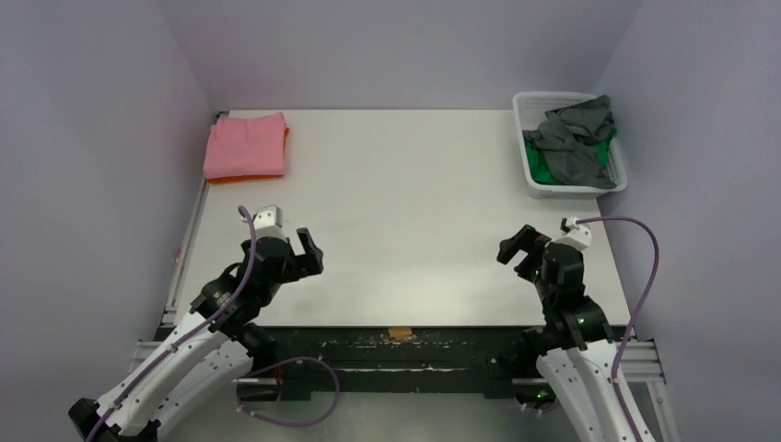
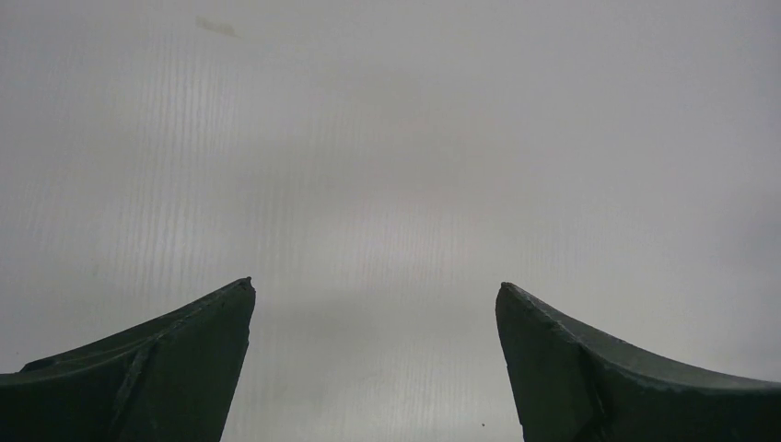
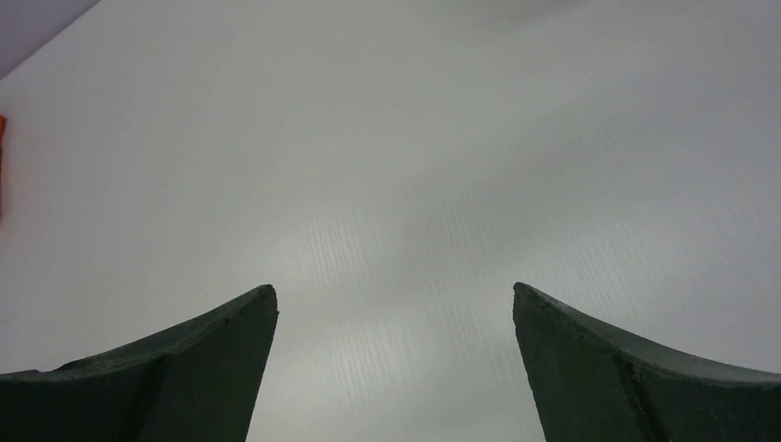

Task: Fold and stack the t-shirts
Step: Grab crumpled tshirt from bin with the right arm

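Note:
A folded pink t-shirt (image 1: 245, 144) lies at the table's far left, stacked on a folded orange t-shirt (image 1: 241, 178) whose edge shows beneath it. A crumpled dark grey t-shirt (image 1: 576, 138) lies over a bright green t-shirt (image 1: 551, 170) in the white basket (image 1: 532, 101) at the far right. My left gripper (image 1: 311, 249) is open and empty over the near left of the table; in its wrist view (image 2: 375, 293) only bare table shows between the jaws. My right gripper (image 1: 516, 247) is open and empty at the near right, and in its wrist view (image 3: 394, 291) too.
The white table (image 1: 405, 203) is walled by grey panels on the left, back and right. A sliver of orange cloth (image 3: 2, 166) shows at the left edge of the right wrist view. A small tan tag (image 1: 399, 332) sits on the table's front edge.

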Robot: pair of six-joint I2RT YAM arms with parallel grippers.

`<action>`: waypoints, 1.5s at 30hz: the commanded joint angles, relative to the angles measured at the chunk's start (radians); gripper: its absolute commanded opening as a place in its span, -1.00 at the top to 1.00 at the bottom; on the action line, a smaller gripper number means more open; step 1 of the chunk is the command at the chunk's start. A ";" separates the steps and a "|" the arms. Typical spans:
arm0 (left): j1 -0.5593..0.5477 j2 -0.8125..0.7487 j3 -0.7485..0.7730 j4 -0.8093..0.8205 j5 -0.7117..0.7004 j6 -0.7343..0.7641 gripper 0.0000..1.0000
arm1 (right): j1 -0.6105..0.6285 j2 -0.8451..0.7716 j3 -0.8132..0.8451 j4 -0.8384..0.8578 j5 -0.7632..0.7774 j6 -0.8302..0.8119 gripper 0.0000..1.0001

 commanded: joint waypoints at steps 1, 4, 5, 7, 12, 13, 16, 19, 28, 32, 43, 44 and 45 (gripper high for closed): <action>-0.003 -0.012 -0.008 0.044 0.010 0.014 -1.00 | 0.002 -0.006 0.008 0.085 -0.029 -0.023 -0.98; -0.005 -0.002 -0.004 0.049 0.009 0.020 -1.00 | 0.002 0.049 0.053 0.094 -0.007 -0.042 -0.98; -0.004 0.006 -0.004 0.051 0.006 0.020 -1.00 | 0.003 0.078 0.071 0.105 -0.002 -0.049 -0.98; -0.003 0.022 -0.003 0.058 0.004 0.020 -1.00 | 0.003 0.145 0.105 0.139 0.020 -0.055 -0.98; -0.003 0.054 0.016 0.037 -0.028 0.014 -1.00 | -0.002 0.413 0.255 0.254 0.215 -0.076 -0.98; -0.004 0.052 0.016 0.032 -0.036 0.010 -1.00 | -0.007 0.489 0.314 0.241 0.245 -0.084 -0.98; -0.004 0.035 0.007 0.038 -0.033 0.011 -1.00 | -0.048 0.715 0.496 0.234 0.257 -0.127 -0.98; -0.003 0.018 0.000 0.041 -0.041 0.012 -1.00 | -0.128 0.893 0.642 0.255 0.229 -0.152 -0.98; -0.004 0.074 0.004 0.071 -0.050 0.029 -1.00 | -0.388 1.350 1.090 0.296 0.113 -0.217 -0.97; -0.003 0.121 0.020 0.083 -0.032 0.042 -1.00 | -0.434 1.596 1.279 0.299 0.044 -0.250 -0.91; -0.003 0.134 0.039 0.062 -0.062 0.046 -1.00 | -0.463 1.940 1.651 0.253 -0.052 -0.271 0.26; -0.003 0.130 0.039 0.061 -0.062 0.046 -1.00 | -0.463 1.918 1.632 0.279 -0.062 -0.272 0.47; -0.004 0.126 0.039 0.060 -0.061 0.046 -1.00 | -0.463 1.886 1.617 0.303 -0.069 -0.272 0.57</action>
